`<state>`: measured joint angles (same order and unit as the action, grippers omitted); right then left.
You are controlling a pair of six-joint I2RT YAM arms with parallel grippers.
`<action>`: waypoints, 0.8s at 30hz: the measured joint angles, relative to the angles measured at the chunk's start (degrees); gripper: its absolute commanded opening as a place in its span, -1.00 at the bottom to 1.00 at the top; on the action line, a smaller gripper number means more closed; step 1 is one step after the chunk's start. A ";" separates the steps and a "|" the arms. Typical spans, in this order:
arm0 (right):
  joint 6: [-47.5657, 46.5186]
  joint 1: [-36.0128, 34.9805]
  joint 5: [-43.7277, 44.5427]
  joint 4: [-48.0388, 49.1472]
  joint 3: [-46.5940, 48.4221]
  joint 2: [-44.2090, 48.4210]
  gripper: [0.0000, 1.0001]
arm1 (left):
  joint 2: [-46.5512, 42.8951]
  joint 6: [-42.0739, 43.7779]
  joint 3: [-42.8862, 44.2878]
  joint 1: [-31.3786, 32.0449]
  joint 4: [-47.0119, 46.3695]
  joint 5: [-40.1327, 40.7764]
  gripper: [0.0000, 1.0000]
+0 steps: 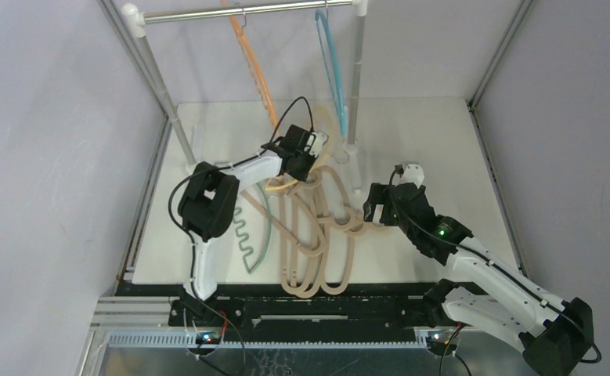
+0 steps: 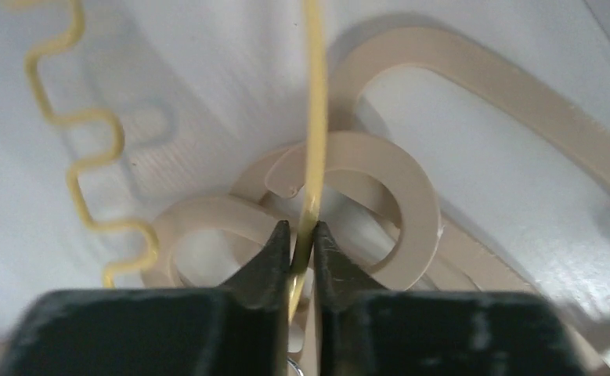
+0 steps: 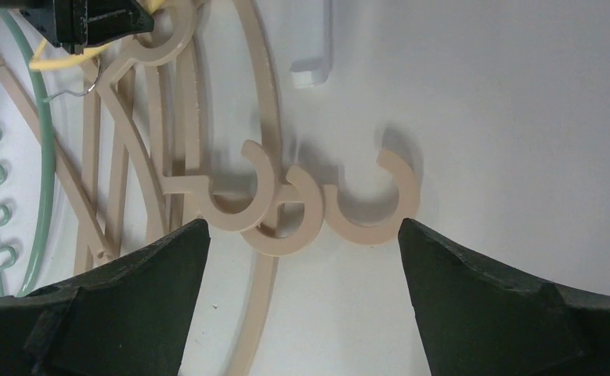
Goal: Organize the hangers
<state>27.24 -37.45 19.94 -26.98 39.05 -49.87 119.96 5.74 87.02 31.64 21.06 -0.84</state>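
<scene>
My left gripper (image 2: 301,235) is shut on the thin bar of a yellow hanger (image 2: 315,117), whose wavy notched bar (image 2: 74,149) runs off to the left. It hovers over the hooks of the beige hangers (image 2: 395,188). From above, the left gripper (image 1: 305,153) is at the far end of the beige pile (image 1: 317,235). A green hanger (image 1: 258,235) lies left of that pile. An orange hanger (image 1: 256,70) and a blue hanger (image 1: 331,70) hang on the rail. My right gripper (image 3: 301,235) is open just short of three beige hooks (image 3: 368,207).
The silver rail (image 1: 247,11) spans the back on white posts (image 1: 356,78), with a slanted support pole (image 1: 164,94) at the left. Grey walls close in both sides. A white post foot (image 3: 311,74) stands just beyond the beige hooks.
</scene>
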 measured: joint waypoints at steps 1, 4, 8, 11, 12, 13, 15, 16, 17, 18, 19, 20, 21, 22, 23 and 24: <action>0.02 0.00 0.00 0.11 0.00 -0.09 1.00 | -0.35 0.17 -0.37 0.09 -0.35 -0.42 -0.99; 0.11 0.09 0.02 0.24 0.00 -0.26 1.00 | -1.92 -0.87 -2.75 0.22 -1.25 -0.87 -1.00; 0.15 0.20 0.02 0.22 0.00 -0.22 1.00 | -4.17 -1.22 -5.53 0.07 -1.77 -1.77 -1.00; 0.17 0.20 0.02 0.22 0.00 0.04 1.00 | -6.12 -1.33 -6.95 0.11 -0.79 -2.12 -1.00; 0.20 0.20 0.02 0.20 0.00 0.17 1.00 | -6.97 -1.42 -7.32 0.20 -0.26 -2.38 -1.00; 0.20 0.20 0.02 0.20 0.00 0.33 1.00 | -7.82 -1.53 -7.58 0.31 0.15 -2.58 -1.00; 0.20 0.20 0.00 0.22 0.00 0.57 1.00 | -10.19 -1.92 -8.04 0.83 1.18 -3.13 -1.00; 0.24 0.20 0.00 0.22 0.00 0.61 1.00 | -11.21 -2.19 -8.24 1.16 1.53 -3.41 -1.00; 0.28 0.20 -0.02 0.20 0.00 0.61 1.00 | -12.33 -2.34 -8.41 1.62 1.97 -3.61 -1.00; 0.31 0.20 -0.09 0.22 0.00 0.61 1.00 | -13.49 -2.45 -8.55 2.25 2.43 -3.82 -1.00; 0.33 0.20 -0.15 0.22 -0.02 0.61 1.00 | -14.58 -2.71 -8.61 2.99 2.89 -3.96 -1.00; 0.35 0.20 -0.20 0.22 -0.02 0.61 1.00 | -15.72 -2.91 -8.63 3.91 3.28 -4.28 -1.00; 0.35 0.20 -0.24 0.22 -0.02 0.61 1.00 | -16.70 -3.32 -8.83 4.79 3.34 -4.79 -1.00; 0.35 0.20 -0.31 0.22 -0.02 0.63 1.00 | -17.62 -3.76 -9.25 5.64 3.26 -5.53 -1.00; 0.35 0.20 -0.39 0.22 -0.07 0.68 1.00 | -18.69 -4.39 -10.08 6.58 2.97 -6.32 -0.99; 0.35 0.20 -0.44 0.22 -0.13 0.79 1.00 | -19.85 -5.29 -11.56 7.56 2.08 -7.04 -0.99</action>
<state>27.59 -37.26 19.51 -26.76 38.92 -49.08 100.12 0.45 75.46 39.20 23.14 -7.88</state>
